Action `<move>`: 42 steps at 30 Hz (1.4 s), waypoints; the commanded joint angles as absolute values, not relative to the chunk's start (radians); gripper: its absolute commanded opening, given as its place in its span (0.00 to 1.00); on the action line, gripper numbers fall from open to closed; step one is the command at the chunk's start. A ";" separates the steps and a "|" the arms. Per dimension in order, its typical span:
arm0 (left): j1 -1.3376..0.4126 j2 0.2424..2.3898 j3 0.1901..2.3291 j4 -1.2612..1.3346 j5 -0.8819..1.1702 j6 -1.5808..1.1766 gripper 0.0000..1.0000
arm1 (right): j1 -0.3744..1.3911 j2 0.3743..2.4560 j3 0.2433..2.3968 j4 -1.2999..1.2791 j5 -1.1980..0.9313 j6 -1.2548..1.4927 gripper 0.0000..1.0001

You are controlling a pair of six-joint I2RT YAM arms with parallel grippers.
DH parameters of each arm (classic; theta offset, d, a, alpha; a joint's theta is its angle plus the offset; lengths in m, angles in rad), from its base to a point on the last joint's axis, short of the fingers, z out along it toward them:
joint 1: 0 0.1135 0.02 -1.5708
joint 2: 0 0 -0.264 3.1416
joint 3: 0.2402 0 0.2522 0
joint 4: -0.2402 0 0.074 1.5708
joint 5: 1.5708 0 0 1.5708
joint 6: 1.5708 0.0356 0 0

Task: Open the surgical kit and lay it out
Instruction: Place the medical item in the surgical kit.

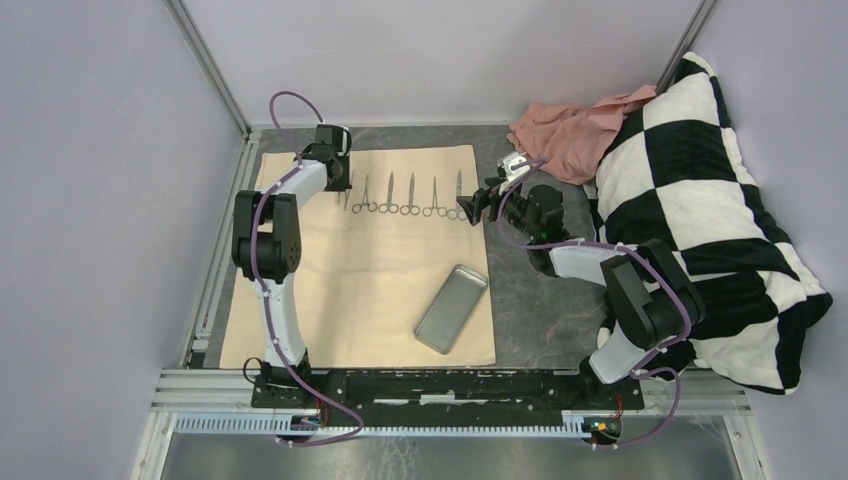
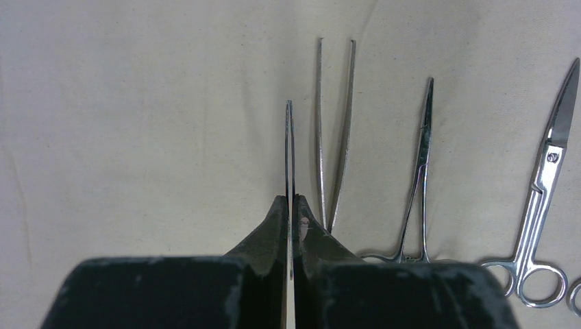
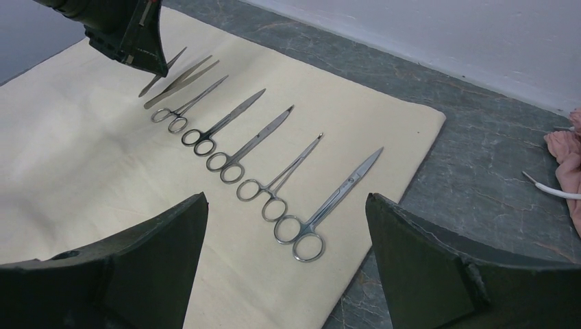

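While my left gripper [image 2: 290, 209] is pinched tight on a thin silver tool [image 2: 289, 151] at the far left end of the row, my right gripper [image 3: 286, 199] is wide open with nothing in it (it hangs by the right edge of the cloth [image 1: 330, 290]). That beige cloth lies flat on the table [image 1: 520, 320]. Tweezers [image 2: 336, 137] lie just beside my held tool, then five ring-handled tools [image 3: 257, 137] side by side. A steel tray [image 1: 451, 308] sits tilted on the cloth, near its front right corner.
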State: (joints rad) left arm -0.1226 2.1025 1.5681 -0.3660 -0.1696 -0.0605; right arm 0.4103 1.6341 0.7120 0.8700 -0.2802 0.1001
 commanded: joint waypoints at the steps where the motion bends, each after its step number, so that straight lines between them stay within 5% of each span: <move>1: -0.120 2.123 1.616 -0.352 -0.151 -0.061 0.02 | 0.408 1.630 0.721 0.923 -0.308 0.089 0.92; 27: -0.101 2.166 1.635 -0.365 -0.207 -0.012 0.05 | 0.405 1.638 0.719 0.930 -0.327 0.094 0.92; 42: -0.099 2.163 1.663 -0.405 -0.213 -0.026 0.30 | 0.404 1.637 0.719 0.931 -0.334 0.095 0.91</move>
State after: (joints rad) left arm -0.1059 2.1670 1.6165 -0.3954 -0.1936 -0.0578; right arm 0.4095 1.6341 0.7120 0.8749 -0.3141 0.1005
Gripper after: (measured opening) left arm 0.263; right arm 0.918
